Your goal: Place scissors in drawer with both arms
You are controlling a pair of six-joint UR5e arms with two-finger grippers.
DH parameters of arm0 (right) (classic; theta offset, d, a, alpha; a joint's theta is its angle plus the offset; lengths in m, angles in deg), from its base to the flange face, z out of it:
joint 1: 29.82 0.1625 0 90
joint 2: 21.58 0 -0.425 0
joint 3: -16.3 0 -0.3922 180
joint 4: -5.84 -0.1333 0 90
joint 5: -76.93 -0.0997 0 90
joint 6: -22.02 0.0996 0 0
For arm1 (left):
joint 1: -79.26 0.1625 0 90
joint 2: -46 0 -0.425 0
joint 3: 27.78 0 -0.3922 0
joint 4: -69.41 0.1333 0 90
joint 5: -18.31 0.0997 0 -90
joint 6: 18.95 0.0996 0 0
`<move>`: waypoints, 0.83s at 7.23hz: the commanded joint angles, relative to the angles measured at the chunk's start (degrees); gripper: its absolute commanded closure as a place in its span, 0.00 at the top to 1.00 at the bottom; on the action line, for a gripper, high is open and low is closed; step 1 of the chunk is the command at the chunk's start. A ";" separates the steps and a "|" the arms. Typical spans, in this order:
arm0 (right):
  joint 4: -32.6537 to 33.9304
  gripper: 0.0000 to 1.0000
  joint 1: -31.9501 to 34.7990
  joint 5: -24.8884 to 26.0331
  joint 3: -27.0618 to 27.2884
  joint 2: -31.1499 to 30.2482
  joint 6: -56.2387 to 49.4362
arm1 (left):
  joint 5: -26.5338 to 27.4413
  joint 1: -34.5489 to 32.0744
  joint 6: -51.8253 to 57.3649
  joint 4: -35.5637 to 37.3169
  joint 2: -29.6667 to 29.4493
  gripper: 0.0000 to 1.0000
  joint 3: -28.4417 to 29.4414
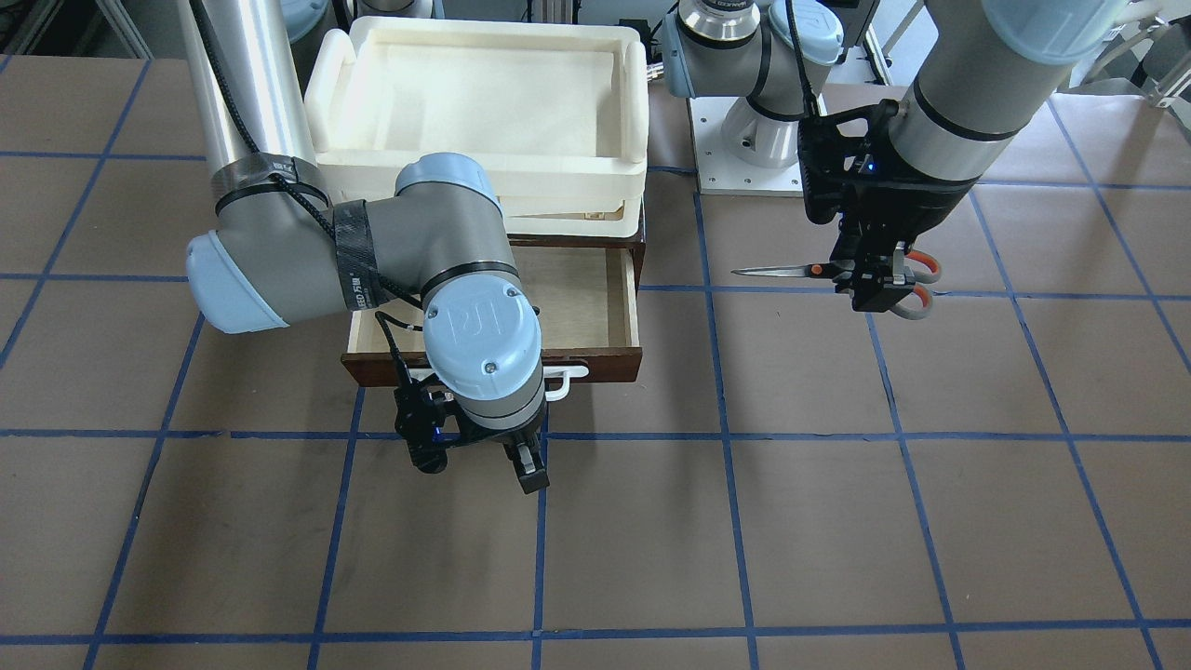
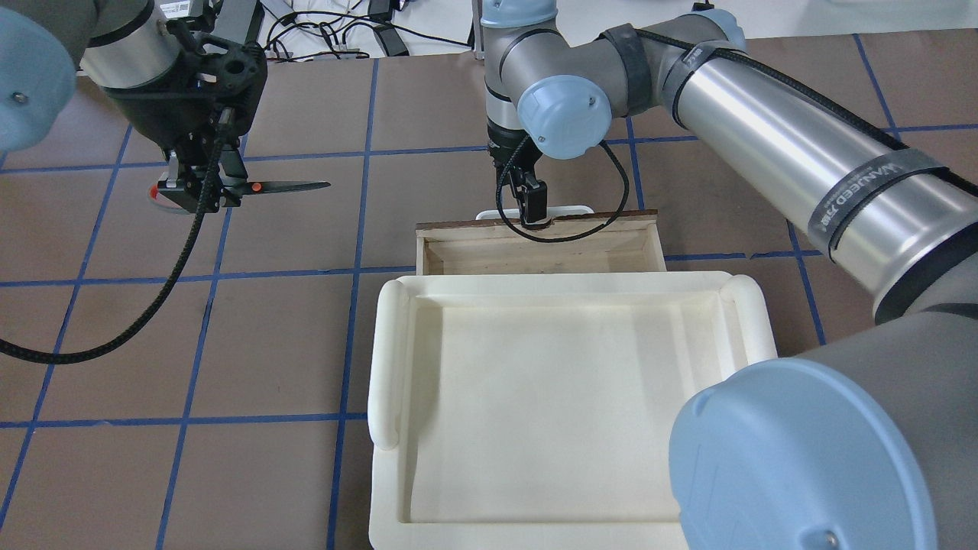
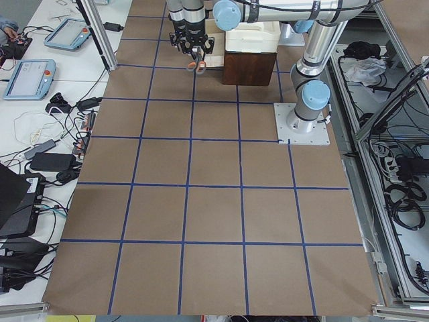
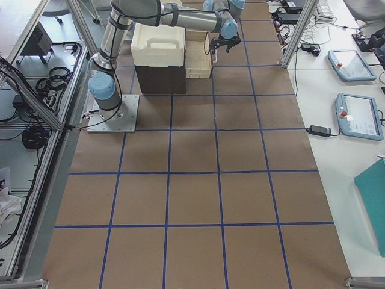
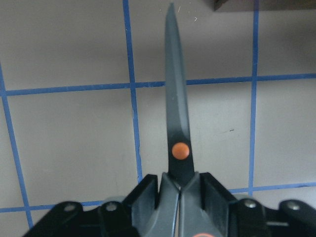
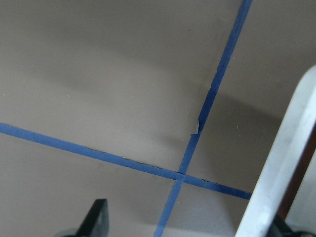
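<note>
The scissors (image 1: 791,271) hang above the table, blades level and pointing toward the drawer; they also show in the overhead view (image 2: 286,186) and the left wrist view (image 5: 178,128). My left gripper (image 1: 875,279) is shut on them near the handles, well to the drawer's side. The dark-brown drawer (image 1: 577,298) is pulled out, its pale plywood interior (image 2: 535,256) bare. My right gripper (image 1: 502,456) is open just in front of the white bar handle (image 1: 568,380). In the right wrist view the handle (image 6: 281,163) lies beside one finger.
A cream-white foam tray (image 1: 484,172) sits on top of the cabinet above the drawer. The left arm's base plate (image 1: 744,177) stands beside it. The brown table with blue tape grid stretches around both grippers.
</note>
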 commanded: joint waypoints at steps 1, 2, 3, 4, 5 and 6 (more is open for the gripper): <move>-0.05 1.00 -0.69 -0.12 -0.51 0.05 -0.77 | 0.07 0.00 -0.09 -0.07 -0.04 0.06 0.00; -0.05 1.00 -0.95 -0.21 -0.51 0.13 -0.77 | 0.07 0.00 -0.01 -0.15 0.05 0.06 0.00; 0.04 1.00 -0.96 -0.21 -0.51 0.22 -0.86 | 0.07 0.00 -0.09 -0.15 0.05 0.06 0.00; 0.04 1.00 -1.04 -0.04 -0.77 0.83 -1.47 | 0.07 0.00 -0.09 -0.07 -0.04 0.06 0.00; -0.05 1.00 -1.22 -0.04 -1.47 0.92 -1.48 | -0.01 0.00 -0.09 -0.15 0.05 0.06 0.00; -0.05 1.00 -1.48 -0.21 -1.48 0.93 -1.48 | -0.01 0.00 -0.09 -0.15 0.05 0.06 0.00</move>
